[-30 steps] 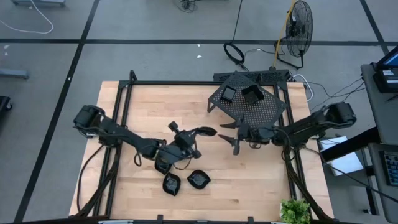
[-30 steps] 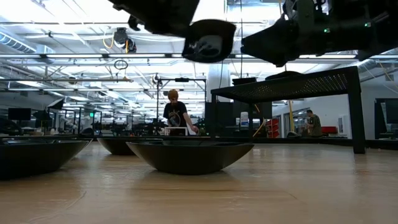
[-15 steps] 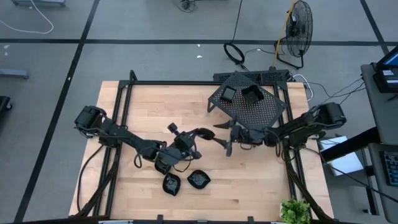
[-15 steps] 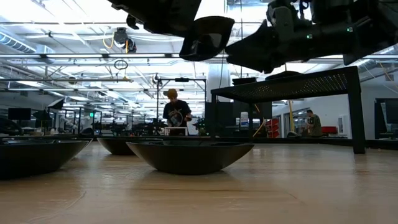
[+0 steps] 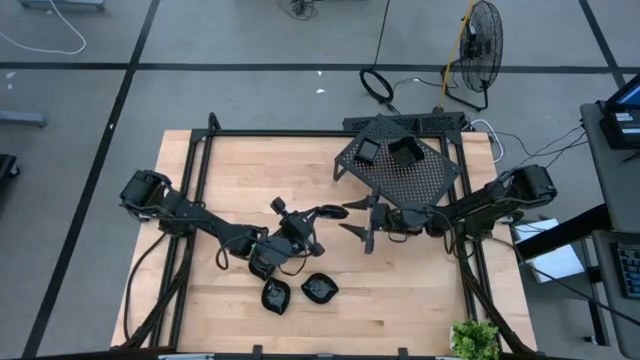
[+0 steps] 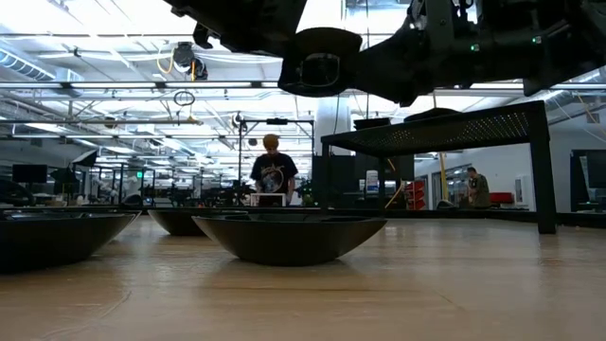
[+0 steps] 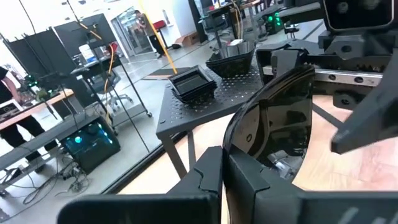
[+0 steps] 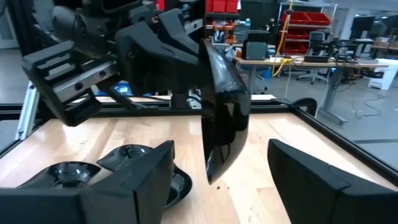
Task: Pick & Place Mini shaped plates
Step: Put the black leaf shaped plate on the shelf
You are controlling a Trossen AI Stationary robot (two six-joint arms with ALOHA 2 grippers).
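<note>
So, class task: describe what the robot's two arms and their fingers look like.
Both arms are dark, jointed links with bulky rounded bases. The left gripper and right gripper each end in two black, angular fingers. Dark cables trail off the table edge by each base.

A glossy black mini plate (image 5: 331, 212) hangs above the light wooden table (image 5: 230, 170), between the left gripper (image 5: 312, 218) and right gripper (image 5: 356, 217). Three more black plates (image 5: 291, 287) lie below it (nearer the front edge). Behind stands a black perforated metal rack (image 5: 415, 177) bearing two dishes (image 5: 390, 151).
</note>
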